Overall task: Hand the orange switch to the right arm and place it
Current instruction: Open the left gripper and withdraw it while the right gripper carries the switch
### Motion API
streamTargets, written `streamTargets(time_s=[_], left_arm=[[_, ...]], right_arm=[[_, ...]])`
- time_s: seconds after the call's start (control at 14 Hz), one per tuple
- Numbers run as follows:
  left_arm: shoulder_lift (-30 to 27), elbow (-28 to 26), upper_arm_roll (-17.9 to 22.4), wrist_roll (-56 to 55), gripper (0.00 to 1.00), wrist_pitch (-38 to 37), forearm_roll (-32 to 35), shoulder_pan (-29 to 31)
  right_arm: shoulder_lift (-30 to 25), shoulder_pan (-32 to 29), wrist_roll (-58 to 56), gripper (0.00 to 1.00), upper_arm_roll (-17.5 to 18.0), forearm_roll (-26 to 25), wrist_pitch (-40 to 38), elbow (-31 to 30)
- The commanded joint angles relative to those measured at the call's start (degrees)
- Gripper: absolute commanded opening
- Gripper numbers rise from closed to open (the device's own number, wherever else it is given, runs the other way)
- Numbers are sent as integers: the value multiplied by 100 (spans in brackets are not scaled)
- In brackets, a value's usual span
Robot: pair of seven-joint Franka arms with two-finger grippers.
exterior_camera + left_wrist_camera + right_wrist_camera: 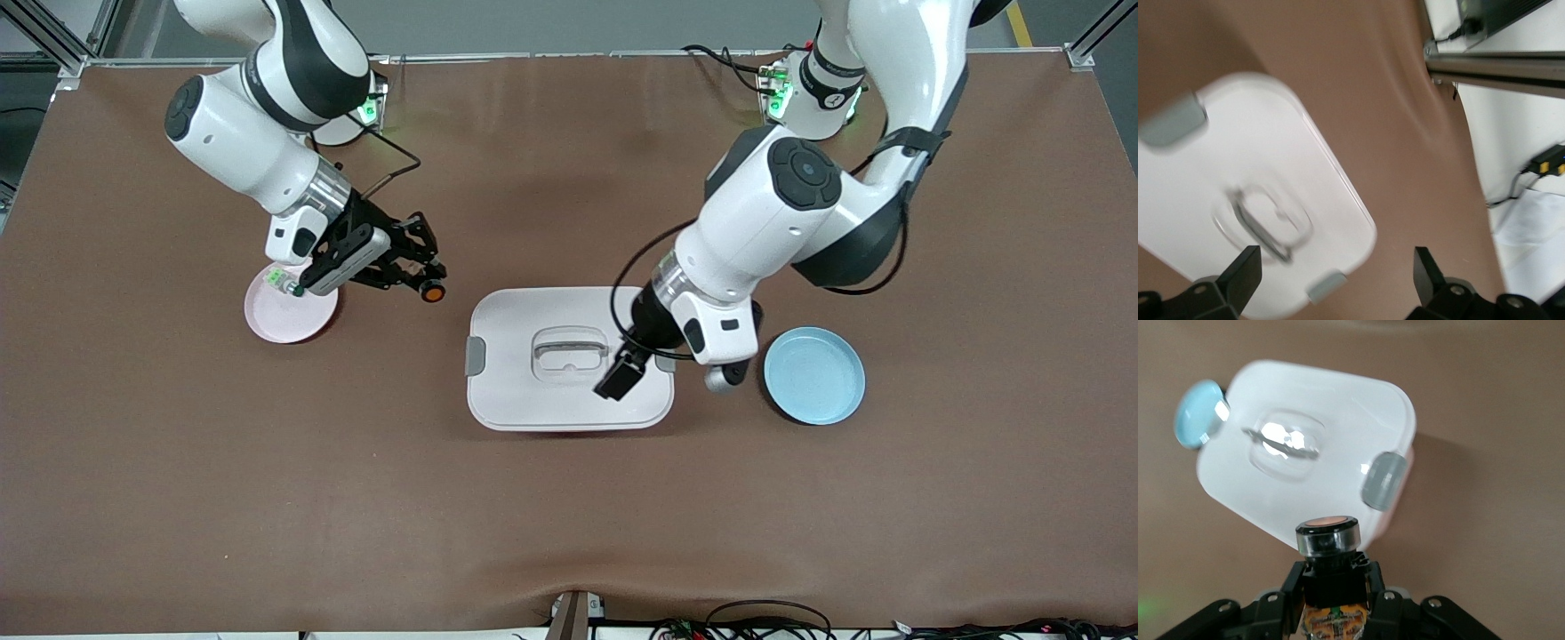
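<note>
The orange switch (433, 291) is a small black-bodied button with a round orange cap. My right gripper (425, 286) is shut on its body and holds it over the bare table between the pink plate (307, 322) and the white box (516, 391). In the right wrist view the orange switch (1328, 540) sticks out past the right gripper (1333, 577), cap outward. My left gripper (620, 378) hangs open and empty over the box's corner toward the left arm's end. In the left wrist view the left gripper (1337, 267) frames the box's edge (1338, 200).
The white box has a lid with a handle (569, 342) and grey clips. A pale green switch (281, 282) lies on the pink plate. A blue plate (815, 373) sits beside the box toward the left arm's end of the table.
</note>
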Motion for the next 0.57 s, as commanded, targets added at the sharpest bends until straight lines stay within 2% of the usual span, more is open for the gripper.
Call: streamTargets(time_s=[0.0,0.07,0.21,0.5], left_arm=[[-230,-71,-8,1255,100,-740,507,273],[-318,-97,-8,1931,100,-1021,578,448],[-423,-106,0,3233,100,-1557,727,730],[-889,-115,-8,5124,100,-2455,965,1389]], right_arm=[[-156,-408,-622,0,21,-991,-675,-10],[-156,-609,-954,0,12,-1327,-938,-10],[-165,-935,-1841,0,12,-1601,-1265,-62],[-191,-1471,-3309,0,21,-2550,-1266,-194]])
